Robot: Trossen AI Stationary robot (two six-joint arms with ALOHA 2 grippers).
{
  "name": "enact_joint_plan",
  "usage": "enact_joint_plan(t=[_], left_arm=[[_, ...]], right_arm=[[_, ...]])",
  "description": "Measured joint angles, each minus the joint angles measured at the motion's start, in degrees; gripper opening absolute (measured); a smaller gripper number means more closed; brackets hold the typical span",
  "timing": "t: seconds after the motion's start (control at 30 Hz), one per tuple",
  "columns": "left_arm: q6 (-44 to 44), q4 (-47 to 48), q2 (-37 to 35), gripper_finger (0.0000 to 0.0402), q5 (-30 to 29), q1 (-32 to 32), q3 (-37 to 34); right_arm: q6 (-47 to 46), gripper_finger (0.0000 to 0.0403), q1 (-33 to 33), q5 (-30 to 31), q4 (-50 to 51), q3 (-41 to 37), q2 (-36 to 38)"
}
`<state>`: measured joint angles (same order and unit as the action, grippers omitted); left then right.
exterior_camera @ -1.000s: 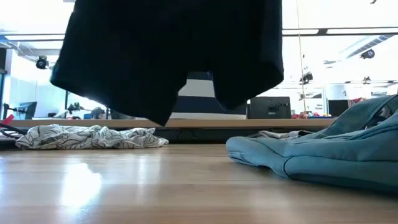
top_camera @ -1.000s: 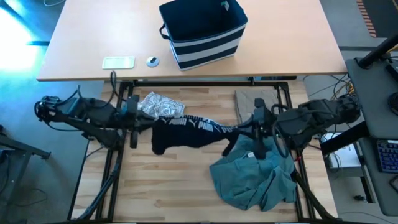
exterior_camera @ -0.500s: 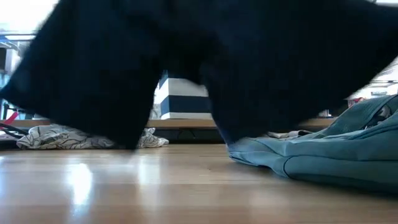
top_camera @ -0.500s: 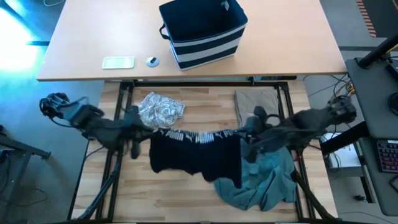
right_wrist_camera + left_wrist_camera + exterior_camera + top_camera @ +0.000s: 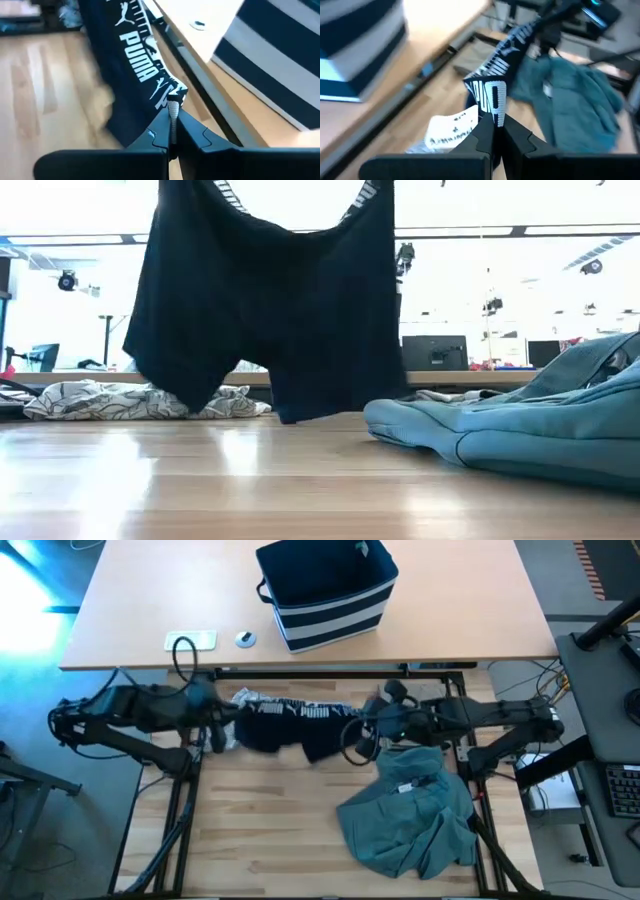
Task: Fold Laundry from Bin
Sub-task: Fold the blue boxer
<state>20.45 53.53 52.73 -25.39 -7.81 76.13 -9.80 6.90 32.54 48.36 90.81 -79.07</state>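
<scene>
Behind the wooden worktable (image 5: 280, 840) the bin (image 5: 328, 592) is placed on a desk. Above the worktable the dark navy garment (image 5: 300, 725) is stretched between the left gripper (image 5: 222, 727) and the right gripper (image 5: 368, 728), both clamped tight on its waistband, beside the teal garment (image 5: 410, 820)

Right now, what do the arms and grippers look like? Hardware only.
Two dark, near-black jointed arms with loose black cables looping along them. The left gripper and the right gripper each end in two matte black angular fingers tapering to narrow tips. No markings can be made out on either.
</scene>
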Motion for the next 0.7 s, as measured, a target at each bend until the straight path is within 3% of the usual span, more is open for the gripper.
enact_joint_plan(t=[0.1, 0.27, 0.47, 0.6, 0.7], left_arm=[[2.5, 2.2, -0.4, 0.0, 3.9, -1.6, -4.4], [13.5, -0.5, -1.3, 0.0, 10.6, -9.4, -20.6], [31.6, -21.8, -1.6, 0.0, 17.2, -26.2, -39.2], [43.5, -40.8, 1.1, 0.0, 17.0, -35.5, -48.9], [49.9, -48.9, 4.7, 0.0, 15.6, -39.7, -52.5]], right_arm=[[-0.4, 0.0009, 0.3, -4.9, 0.4, -2.0, -0.8], [-7.2, 0.0009, 3.5, -16.0, -3.2, -12.0, -2.9], [-19.7, 0.0009, 12.9, -28.9, -14.8, -24.0, -7.0], [-25.7, 0.0009, 17.6, -32.9, -23.4, -27.4, -12.0], [-29.3, 0.0009, 19.1, -34.9, -26.6, -27.4, -16.2]])
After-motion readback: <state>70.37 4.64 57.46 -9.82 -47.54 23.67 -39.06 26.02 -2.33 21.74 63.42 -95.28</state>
